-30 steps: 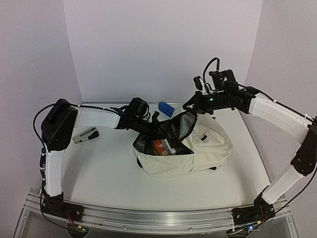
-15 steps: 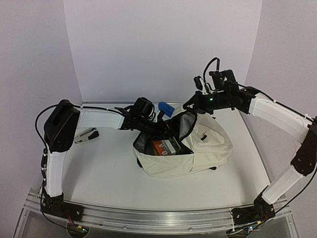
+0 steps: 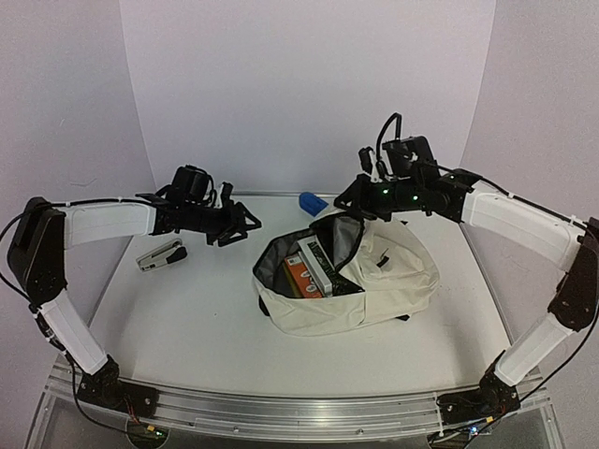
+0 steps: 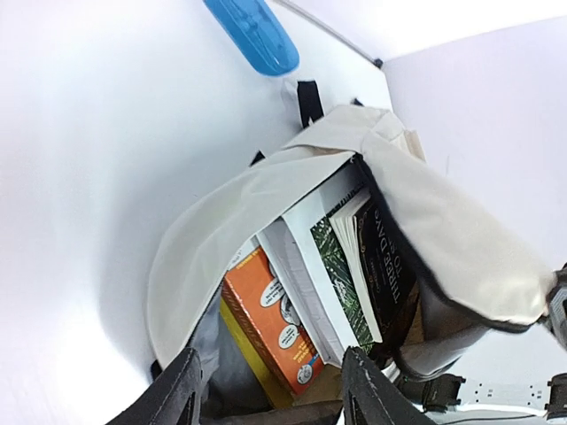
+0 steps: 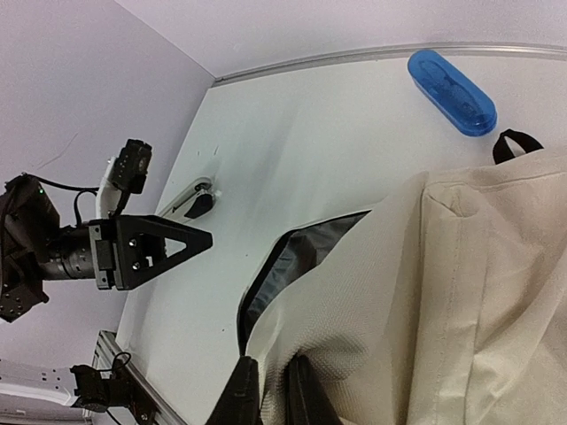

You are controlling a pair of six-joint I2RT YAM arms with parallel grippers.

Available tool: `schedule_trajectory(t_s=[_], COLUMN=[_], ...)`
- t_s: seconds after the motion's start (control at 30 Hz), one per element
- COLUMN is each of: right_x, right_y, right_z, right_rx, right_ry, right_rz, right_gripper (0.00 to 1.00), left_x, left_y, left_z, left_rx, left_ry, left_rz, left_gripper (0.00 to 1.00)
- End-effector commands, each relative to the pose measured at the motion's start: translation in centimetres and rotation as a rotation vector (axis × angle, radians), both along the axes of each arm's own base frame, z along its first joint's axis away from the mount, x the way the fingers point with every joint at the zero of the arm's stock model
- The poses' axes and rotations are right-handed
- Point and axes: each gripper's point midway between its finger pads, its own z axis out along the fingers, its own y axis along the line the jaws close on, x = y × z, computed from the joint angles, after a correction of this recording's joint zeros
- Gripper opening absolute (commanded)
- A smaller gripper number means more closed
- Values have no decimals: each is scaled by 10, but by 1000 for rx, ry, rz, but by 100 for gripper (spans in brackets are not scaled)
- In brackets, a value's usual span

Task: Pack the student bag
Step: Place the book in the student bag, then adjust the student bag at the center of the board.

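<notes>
Sideways, left arm [image 3: 103, 220] outstretched, left claw [image 3: 239, 223] agape; right claw [image 3: 349, 208] tight on student bag [image 3: 393, 281] flap.

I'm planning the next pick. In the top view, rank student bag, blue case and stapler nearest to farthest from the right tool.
1. student bag, flap at the right tool.
2. blue case, just left of it, near the back edge.
3. stapler, far left side.

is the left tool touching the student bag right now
Apart. The top external view shows bare table between the left tool and the student bag.
</notes>
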Motion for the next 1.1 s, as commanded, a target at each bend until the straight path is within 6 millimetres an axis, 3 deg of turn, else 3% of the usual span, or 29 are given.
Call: schedule_trajectory(t_s=[0.0, 0.27, 0.37, 0.43, 0.5, 0.6, 0.7, 0.87, 1.07], right_x=[-5, -32, -34, -31, -29, -21, -13, 7, 28], right_y=[41, 123, 135, 130, 116, 86, 53, -6, -73], right_z=[15, -12, -8, 1, 12, 14, 9, -8, -23], right_rx=[79, 150, 147, 132, 94, -22, -111, -159, -192], right_ry=[-61, -6, -28, -70, -126, -188, -202, -165, -132], right_rz=[-40, 87, 118, 106, 75, -14, -93, -203, -334], right_gripper=[17, 36, 40, 51, 63, 80, 90, 98, 98], left_x=[-5, -10, -14, -18, -23, -30, -38, -45, -51], left_y=[24, 46, 48, 46, 41, 31, 29, 23, -20], left_z=[15, 25, 28, 29, 25, 8, -13, -34, -47], left_rx=[28, 32, 32, 21, 4, -12, -2, -41, -88], left_ry=[-53, -83, -96, -100, -83, -14, 50, 117, 145], left_rz=[50, 100, 89, 69, 35, -12, -17, -34, -145], left_gripper=[55, 57, 59, 61, 65, 68, 72, 77, 77])
